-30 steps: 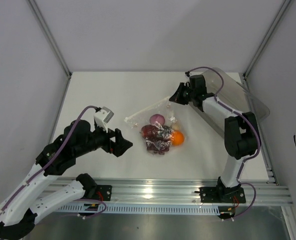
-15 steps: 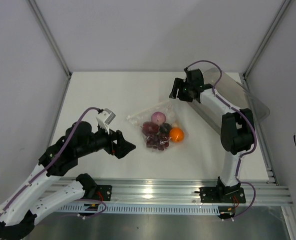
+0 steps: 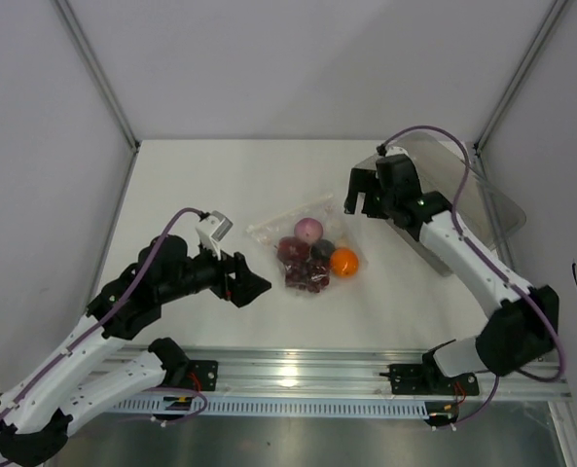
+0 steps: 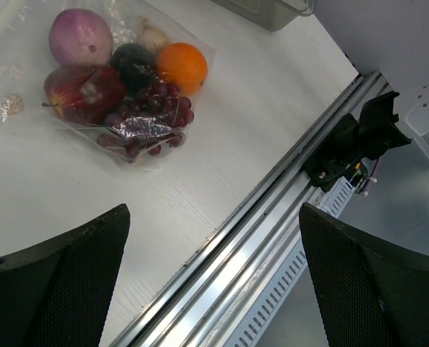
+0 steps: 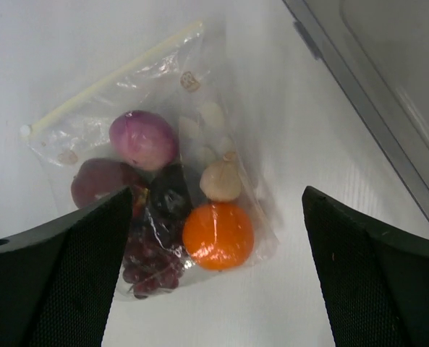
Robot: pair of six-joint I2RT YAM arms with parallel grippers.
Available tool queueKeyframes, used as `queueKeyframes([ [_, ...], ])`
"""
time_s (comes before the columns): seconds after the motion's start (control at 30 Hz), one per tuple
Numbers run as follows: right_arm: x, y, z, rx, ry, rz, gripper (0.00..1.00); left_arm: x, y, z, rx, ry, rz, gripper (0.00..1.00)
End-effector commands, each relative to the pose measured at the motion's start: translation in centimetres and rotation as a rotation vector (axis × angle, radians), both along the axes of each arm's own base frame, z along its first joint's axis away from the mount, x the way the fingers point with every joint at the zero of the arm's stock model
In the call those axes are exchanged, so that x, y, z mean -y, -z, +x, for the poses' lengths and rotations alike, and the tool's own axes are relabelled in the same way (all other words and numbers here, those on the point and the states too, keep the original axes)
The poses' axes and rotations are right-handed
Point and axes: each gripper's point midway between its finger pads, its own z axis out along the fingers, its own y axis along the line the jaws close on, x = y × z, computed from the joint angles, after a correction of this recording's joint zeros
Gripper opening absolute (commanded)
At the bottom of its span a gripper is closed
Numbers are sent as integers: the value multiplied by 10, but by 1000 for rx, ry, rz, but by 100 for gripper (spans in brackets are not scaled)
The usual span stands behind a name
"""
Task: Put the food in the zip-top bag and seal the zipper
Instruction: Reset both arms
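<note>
The zip-top bag (image 3: pixel 303 251) lies flat mid-table with the food inside: an orange ball (image 3: pixel 343 262), a purple-red onion-like ball (image 3: pixel 308 230), a dark plum (image 3: pixel 322 250) and dark red grapes (image 3: pixel 307 277). Its zipper (image 3: pixel 286 214) runs along the far-left edge; I cannot tell whether it is pressed shut. My right gripper (image 3: pixel 361 201) hangs open above the bag's far-right side, holding nothing. In its wrist view the zipper (image 5: pixel 113 76), onion (image 5: pixel 143 139) and orange (image 5: pixel 218 235) lie below the right gripper (image 5: pixel 214 278). My left gripper (image 3: pixel 257 286) is open, left of the bag (image 4: pixel 120 79).
A rigid clear plastic bin (image 3: pixel 463 195) stands at the far right, behind my right arm; its edge shows in the right wrist view (image 5: pixel 388 87). An aluminium rail (image 3: pixel 298 370) runs along the table's near edge. Grey walls close in three sides.
My right gripper has opened, let go of the bag's far-right corner and lifted away to the right. The bag has settled flat. My left gripper has edged slightly right and nearer.
</note>
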Motion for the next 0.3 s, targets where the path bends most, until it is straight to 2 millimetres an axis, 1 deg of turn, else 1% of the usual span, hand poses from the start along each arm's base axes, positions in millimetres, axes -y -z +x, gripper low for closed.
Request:
queueKeyframes([
  [0.0,26,1,-46,-6,87,-89,99,13,-1,2,-13,28,-49,100],
  [0.03,29,3,-56,-8,97,-93,99,15,0,3,-16,37,-55,99],
  [0.07,33,14,-70,-33,95,-111,99,16,-1,3,-16,40,-62,100],
  [0.1,38,8,-85,-20,96,-122,99,18,1,2,-21,46,-65,100],
  [0.13,39,9,-95,-22,101,-115,99,19,0,1,-24,54,-73,99],
  [0.17,44,23,-108,-50,96,-138,99,21,-2,2,-17,61,-87,99],
  [0.2,45,14,-119,-18,86,-100,99,23,0,1,-22,66,-92,99],
  [0.23,41,14,-127,-7,63,-75,99,25,-1,0,-29,74,-108,100],
  [0.27,37,9,-131,27,44,-39,100,29,-13,-5,-3,115,-161,99],
])
